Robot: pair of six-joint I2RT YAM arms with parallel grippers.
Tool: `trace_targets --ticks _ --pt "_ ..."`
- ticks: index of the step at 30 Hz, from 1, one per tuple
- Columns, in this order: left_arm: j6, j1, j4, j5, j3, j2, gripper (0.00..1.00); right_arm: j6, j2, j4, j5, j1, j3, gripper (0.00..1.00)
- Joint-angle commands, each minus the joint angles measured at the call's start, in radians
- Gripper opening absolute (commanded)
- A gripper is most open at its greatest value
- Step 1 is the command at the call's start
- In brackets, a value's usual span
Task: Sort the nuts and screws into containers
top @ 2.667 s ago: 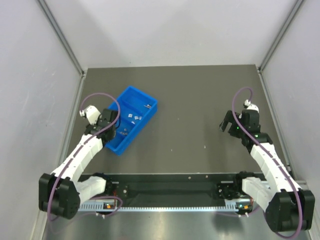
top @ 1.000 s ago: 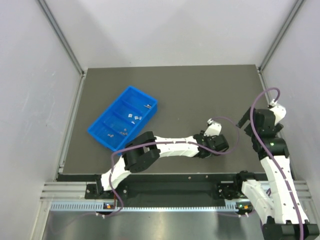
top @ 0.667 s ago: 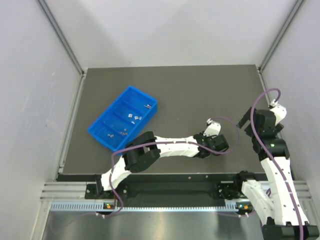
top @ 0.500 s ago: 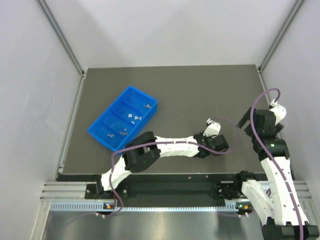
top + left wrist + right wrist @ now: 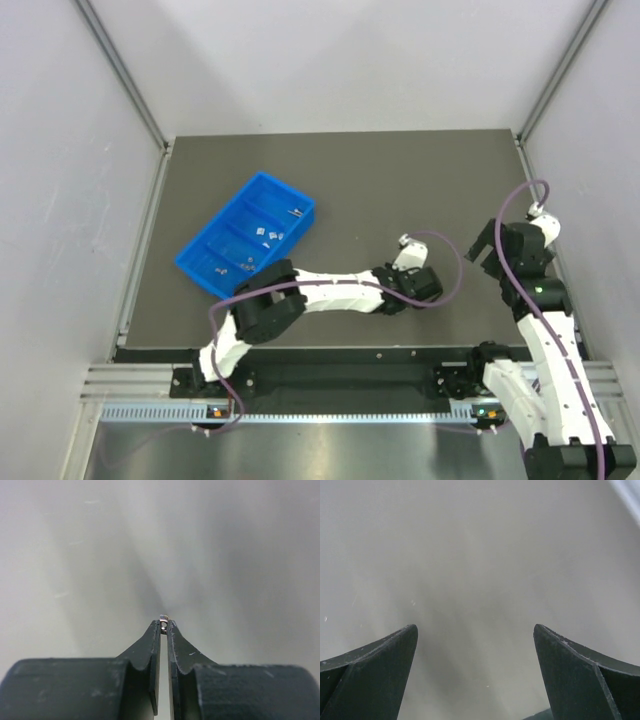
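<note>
A tiny silver screw (image 5: 163, 621) sits pinched at the very tips of the left gripper (image 5: 164, 626), whose jaws are closed to a hairline slit around it. This gripper is over the dark table (image 5: 400, 180), well to the right of the blue tray (image 5: 220, 219). Small silver bits (image 5: 268, 233) lie in several of the tray's compartments, too small to tell apart. Farther right of the tray, the right gripper (image 5: 475, 627) has its fingers spread wide and holds nothing.

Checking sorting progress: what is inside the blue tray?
Tiny silver pieces lie in several compartments of the blue tray; too small to tell screws from nuts. Nothing covers it.
</note>
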Motion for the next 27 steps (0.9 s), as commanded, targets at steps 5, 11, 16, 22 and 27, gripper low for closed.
trace_targets --ticks 5,11,16,22,27 --pt "-0.078 0.151 0.042 -0.091 -0.325 -0.540 0.07 0.017 0.079 0.137 -0.194 -0.012 -0.107 1.00" --pt "-0.228 0.426 -0.058 -0.089 -0.631 -0.881 0.07 0.048 0.140 0.281 -0.342 -0.012 -0.199 1.00" --pt "-0.316 0.605 -0.254 -0.227 -0.716 -1.094 0.08 0.063 0.220 0.348 -0.372 -0.011 -0.221 1.00" --pt "-0.253 0.904 -0.326 -0.166 -0.825 -1.217 0.09 0.052 0.273 0.378 -0.376 -0.011 -0.216 1.00" --pt "-0.175 1.027 -0.242 -0.062 -0.901 -1.193 0.09 0.034 0.275 0.375 -0.372 -0.011 -0.216 1.00"
